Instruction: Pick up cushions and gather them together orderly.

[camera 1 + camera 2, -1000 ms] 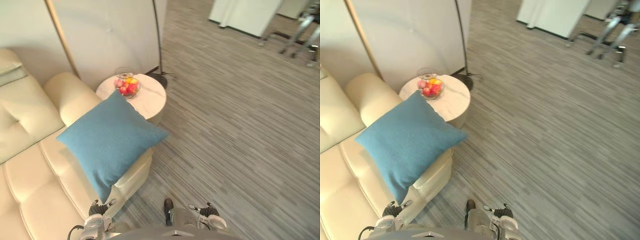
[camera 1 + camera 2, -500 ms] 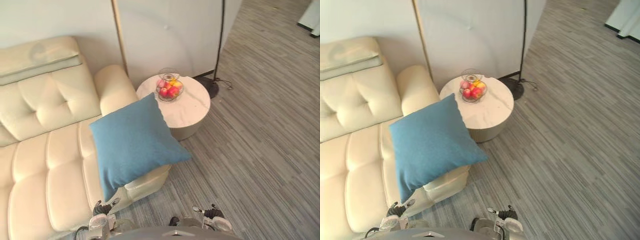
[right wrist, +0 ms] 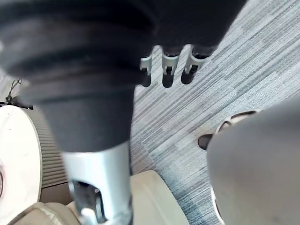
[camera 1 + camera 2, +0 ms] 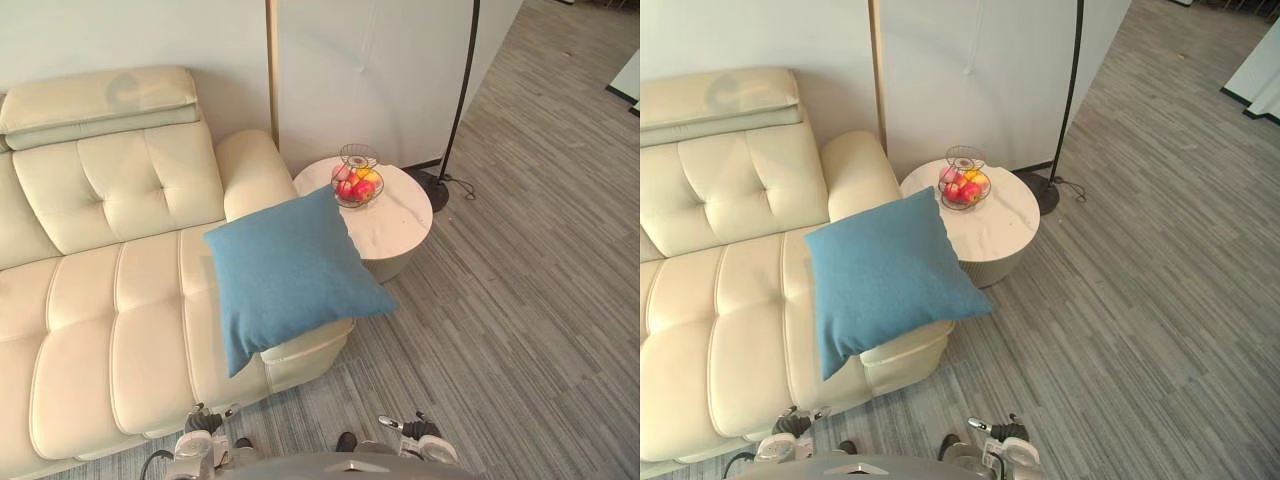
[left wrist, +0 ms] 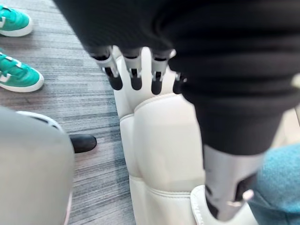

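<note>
A blue square cushion lies tilted on the right end of the cream sofa, with its right corner sticking out past the sofa's arm. A corner of the blue cushion shows in the left wrist view. My left hand hangs low beside the sofa's front, its fingers straight and holding nothing. My right hand hangs over the grey carpet, also with straight fingers and nothing in it. Both hands are well apart from the cushion.
A round white side table stands by the sofa's right arm, carrying a wire bowl of fruit. A floor lamp's pole and base stand behind it. A person's green shoes are on the carpet near my left hand.
The camera has swung left, so more of the sofa shows and the open carpet has slid off to the right. The cushion keeps its place on the sofa.
</note>
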Motion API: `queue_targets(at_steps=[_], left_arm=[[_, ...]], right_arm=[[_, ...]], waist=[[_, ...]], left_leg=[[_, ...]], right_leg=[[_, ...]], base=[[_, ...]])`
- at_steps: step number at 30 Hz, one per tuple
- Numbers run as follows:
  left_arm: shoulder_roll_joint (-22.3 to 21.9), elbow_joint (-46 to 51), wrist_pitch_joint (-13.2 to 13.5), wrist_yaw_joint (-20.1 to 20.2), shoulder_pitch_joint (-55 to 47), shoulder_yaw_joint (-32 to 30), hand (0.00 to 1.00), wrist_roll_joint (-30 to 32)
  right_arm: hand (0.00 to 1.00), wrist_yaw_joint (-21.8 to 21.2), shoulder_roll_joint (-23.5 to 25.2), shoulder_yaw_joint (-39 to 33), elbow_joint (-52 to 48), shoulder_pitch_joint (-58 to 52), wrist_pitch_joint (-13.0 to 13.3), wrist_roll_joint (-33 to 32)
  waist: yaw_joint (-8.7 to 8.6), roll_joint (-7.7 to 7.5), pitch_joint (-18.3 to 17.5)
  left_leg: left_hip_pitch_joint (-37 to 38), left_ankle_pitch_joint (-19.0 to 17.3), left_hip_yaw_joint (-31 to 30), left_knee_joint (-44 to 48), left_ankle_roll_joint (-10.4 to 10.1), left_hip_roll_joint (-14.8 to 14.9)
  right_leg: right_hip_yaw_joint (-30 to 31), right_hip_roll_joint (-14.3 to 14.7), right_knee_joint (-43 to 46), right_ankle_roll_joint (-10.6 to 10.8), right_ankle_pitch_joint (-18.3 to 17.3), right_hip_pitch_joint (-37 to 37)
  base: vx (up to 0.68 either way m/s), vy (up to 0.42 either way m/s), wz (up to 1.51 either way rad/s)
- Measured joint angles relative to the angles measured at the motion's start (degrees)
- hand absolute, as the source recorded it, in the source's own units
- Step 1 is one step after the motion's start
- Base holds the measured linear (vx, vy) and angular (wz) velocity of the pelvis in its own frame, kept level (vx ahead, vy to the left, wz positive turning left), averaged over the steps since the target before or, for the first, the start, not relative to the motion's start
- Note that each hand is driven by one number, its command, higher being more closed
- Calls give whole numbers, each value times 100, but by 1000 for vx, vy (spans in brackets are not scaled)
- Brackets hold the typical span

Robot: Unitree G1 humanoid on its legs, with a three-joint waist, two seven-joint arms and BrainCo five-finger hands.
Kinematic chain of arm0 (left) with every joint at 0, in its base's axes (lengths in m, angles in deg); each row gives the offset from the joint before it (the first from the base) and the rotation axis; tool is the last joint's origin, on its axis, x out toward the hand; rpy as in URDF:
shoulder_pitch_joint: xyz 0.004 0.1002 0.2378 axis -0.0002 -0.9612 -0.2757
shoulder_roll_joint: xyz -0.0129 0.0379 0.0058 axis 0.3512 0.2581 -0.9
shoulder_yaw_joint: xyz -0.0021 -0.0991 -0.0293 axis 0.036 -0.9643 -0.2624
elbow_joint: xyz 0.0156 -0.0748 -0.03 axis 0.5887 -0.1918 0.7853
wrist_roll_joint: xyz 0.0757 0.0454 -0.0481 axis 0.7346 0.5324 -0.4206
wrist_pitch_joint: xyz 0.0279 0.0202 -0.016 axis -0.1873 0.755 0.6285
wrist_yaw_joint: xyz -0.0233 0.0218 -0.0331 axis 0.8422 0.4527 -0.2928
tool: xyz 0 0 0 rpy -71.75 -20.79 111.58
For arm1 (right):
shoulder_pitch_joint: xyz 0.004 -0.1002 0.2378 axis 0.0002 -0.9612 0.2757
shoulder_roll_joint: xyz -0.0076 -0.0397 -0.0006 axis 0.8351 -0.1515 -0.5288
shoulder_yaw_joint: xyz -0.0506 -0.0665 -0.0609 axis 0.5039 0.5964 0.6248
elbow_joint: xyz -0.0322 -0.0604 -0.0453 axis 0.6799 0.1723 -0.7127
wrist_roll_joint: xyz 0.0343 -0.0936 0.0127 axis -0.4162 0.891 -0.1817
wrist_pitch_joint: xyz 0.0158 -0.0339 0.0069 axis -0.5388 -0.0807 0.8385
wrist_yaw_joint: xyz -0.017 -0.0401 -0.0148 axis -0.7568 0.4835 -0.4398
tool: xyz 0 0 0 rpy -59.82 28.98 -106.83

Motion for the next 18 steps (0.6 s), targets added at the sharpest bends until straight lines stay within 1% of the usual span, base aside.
queue_targets(at_steps=[1, 3, 4, 18], left_arm=[[3, -37, 0, -1, -1, -2, 0, -2], [5, -32, 2, -1, -1, -8, 0, -4], [-6, -150, 2, 85, -20, -286, 0, -7], [-5, -150, 2, 85, -20, -286, 0, -7]], right_arm=[[0, 0, 1, -1, 0, 0, 0, -1], [0, 0, -2, -3, 2, 0, -2, -4], [0, 1, -65, -145, 332, 136, -101, -12], [0, 1, -65, -145, 333, 136, -102, -12]], waist=[[-26, 3, 1], [-17, 2, 0], [22, 9, -75], [21, 7, -79]], left_leg=[[1, 28, -16, -78, 4, -25], [1, 67, -14, -122, 12, -40], [438, 22, -7, -226, 86, -246], [429, 21, -7, -227, 85, -246]], right_leg=[[44, -6, -5, 8, 5, -5], [147, -3, -11, 9, 6, -23], [559, -24, -321, 162, 220, 364], [558, -25, -331, 161, 214, 357]], base=[[-130, 27, 16], [-76, 24, 6], [0, 0, 0], [0, 0, 0]])
